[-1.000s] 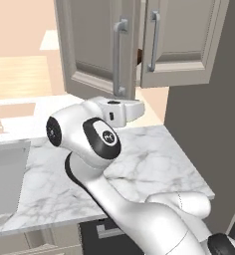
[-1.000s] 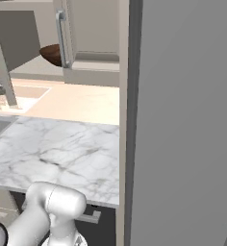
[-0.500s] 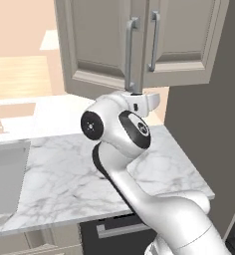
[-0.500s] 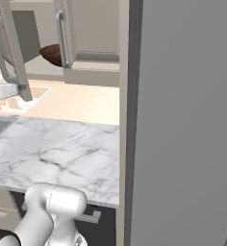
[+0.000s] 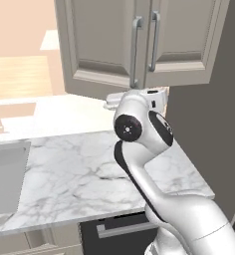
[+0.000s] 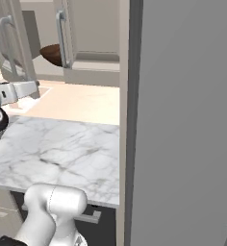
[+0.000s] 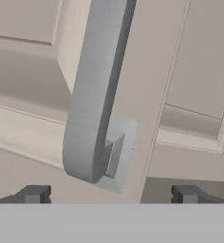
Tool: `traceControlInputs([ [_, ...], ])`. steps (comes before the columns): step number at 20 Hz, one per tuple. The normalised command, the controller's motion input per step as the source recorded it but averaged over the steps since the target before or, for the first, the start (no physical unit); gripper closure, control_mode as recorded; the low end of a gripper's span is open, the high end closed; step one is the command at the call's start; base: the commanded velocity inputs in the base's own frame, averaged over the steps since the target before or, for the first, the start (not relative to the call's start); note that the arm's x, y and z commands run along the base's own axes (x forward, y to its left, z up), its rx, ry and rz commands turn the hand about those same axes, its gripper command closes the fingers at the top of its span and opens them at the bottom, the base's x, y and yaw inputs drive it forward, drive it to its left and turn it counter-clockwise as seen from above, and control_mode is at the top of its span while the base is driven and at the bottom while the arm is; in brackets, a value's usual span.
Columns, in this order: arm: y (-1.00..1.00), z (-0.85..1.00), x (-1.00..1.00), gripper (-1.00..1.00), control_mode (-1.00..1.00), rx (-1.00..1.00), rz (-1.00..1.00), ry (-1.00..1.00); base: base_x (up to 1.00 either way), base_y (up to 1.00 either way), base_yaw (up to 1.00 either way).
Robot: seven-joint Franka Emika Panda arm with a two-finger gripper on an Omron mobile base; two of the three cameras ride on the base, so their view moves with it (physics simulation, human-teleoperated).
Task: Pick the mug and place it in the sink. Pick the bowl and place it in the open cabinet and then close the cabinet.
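Bowl (image 6: 52, 54) inside cabinet (image 6: 91, 33) above marble counter (image 5: 84, 174); sink (image 5: 7, 177) at counter's left

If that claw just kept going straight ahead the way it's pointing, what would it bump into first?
Most likely the silver handle on the cabinet door. The open claw points right at the handle's lower end, though how far off it is stays hard to judge.
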Motion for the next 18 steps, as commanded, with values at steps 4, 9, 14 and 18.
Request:
traceControlInputs([
  [4, -0.31, 0.00, 0.23, -1.00, -1.00, 0.00, 0.21, -0.11, 0.00, 0.00, 0.00],
  [9, -0.28, 0.00, 0.24, -1.00, -1.00, 0.00, 0.22, -0.13, 0.00, 0.00, 0.00],
  [14, -0.19, 0.00, 0.46, -1.00, -1.00, 0.05, 0.20, -0.03, 0.00, 0.00, 0.00],
  [18, -0.01, 0.00, 0.70, -1.00, -1.00, 0.10, 0.19, 0.06, 0.00, 0.00, 0.00],
])
